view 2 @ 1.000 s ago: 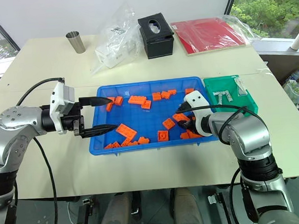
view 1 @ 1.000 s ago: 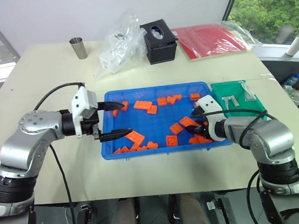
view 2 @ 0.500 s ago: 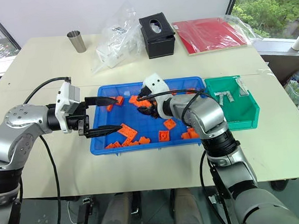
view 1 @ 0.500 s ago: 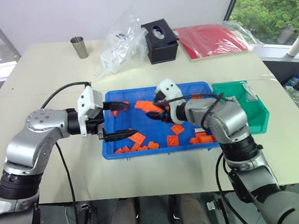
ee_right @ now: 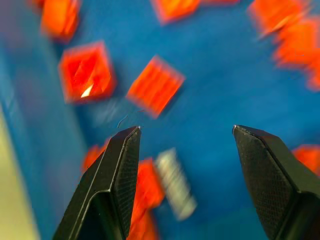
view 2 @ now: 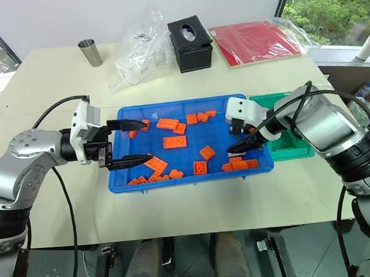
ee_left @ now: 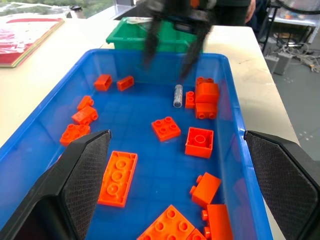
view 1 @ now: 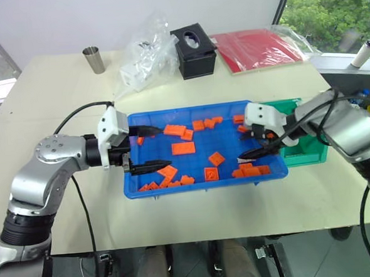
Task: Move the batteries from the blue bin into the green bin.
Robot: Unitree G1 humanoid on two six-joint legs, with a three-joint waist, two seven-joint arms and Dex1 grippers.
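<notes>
Inside the blue bin (view 1: 203, 186), orange bricks (view 1: 183, 148) lie scattered, thickest along the near wall and at the right end, with bare blue floor between them in the middle. One battery (ee_left: 177, 95) lies just beside a brick stack (ee_left: 206, 99), leaving little room on that side. The right claw (view 1: 255, 143), jaws apart, hangs over the bin's right end, between the bricks and the green bin (view 1: 311, 149). The left claw (view 1: 155, 148), spread wide, spans the bin's left end. The table (view 1: 64, 114) in front lies bare.
</notes>
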